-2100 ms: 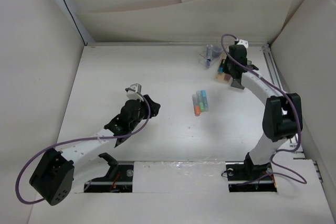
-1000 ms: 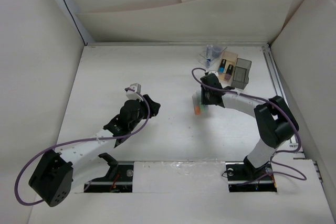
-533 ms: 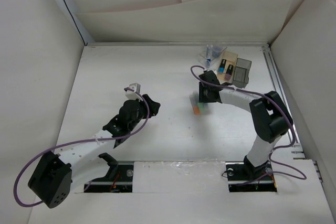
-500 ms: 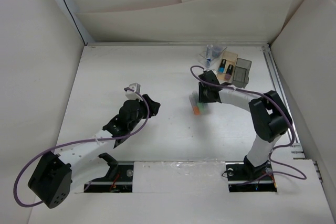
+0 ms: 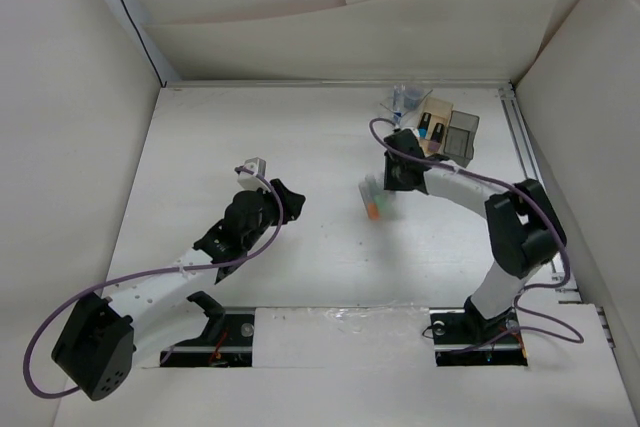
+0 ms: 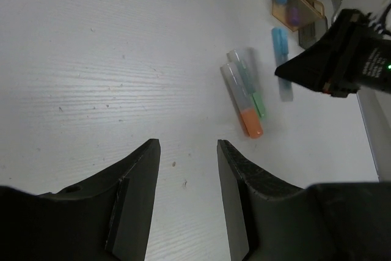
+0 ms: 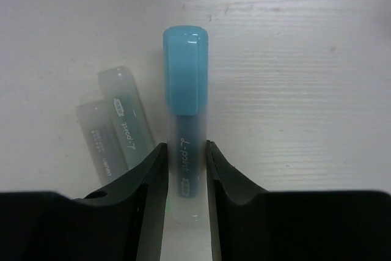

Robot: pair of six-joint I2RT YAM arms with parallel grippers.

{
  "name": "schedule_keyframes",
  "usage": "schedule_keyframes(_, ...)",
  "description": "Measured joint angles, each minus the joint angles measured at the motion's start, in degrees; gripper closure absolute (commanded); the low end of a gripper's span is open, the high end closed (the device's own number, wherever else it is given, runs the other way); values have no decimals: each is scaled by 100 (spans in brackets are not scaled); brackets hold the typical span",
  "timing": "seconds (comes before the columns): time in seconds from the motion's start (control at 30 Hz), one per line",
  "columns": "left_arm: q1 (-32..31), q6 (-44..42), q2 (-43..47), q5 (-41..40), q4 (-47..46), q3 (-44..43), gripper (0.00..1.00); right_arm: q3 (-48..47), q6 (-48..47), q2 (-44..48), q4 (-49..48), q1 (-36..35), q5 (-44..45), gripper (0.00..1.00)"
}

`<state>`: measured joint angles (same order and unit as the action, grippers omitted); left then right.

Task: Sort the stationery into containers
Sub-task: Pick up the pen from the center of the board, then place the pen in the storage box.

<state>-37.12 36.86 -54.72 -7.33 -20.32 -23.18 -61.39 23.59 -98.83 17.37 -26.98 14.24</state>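
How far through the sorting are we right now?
Done: two markers sit in the wooden box, and the cup seems to hold a pen. In hand: the right gripper is clamped on the blue highlighter. Left: the orange highlighter and green highlighter lie on the table, and the grey box looks unused. The left gripper hangs open, empty.

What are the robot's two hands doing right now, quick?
The left gripper is open, holding nothing.
The right gripper has its jaws closed on the pale-blue stick.
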Motion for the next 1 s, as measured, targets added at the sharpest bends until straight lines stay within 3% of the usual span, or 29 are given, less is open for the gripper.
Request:
schedule_keyframes(0.23,0,0,7,46,0,0,61,-621,-138,984,-15,1290,-7,98)
schedule_keyframes(0.37,0,0,7,85,0,0,61,-949,-175,925,-247,2133,13,98)
schedule_keyframes(0.53,0,0,7,90,0,0,61,-1204,-175,308,-238,2638,-103,96)
schedule_keyframes(0.57,0,0,7,90,-2,0,61,-1272,-177,138,-243,2708,-138,93)
schedule_keyframes(0.6,0,0,7,92,-2,0,61,-1314,-177,-15,-251,2756,-188,83)
schedule_keyframes(0.73,0,0,4,92,-2,0,61,-1327,-173,-402,-229,2903,-260,62)
schedule_keyframes(0.87,0,0,-59,92,-7,0,61,-1327,-129,-382,-234,2916,-262,48)
schedule_keyframes(1.0,0,0,-136,94,-4,0,61,-1327,-127,-236,-240,2916,-260,41)
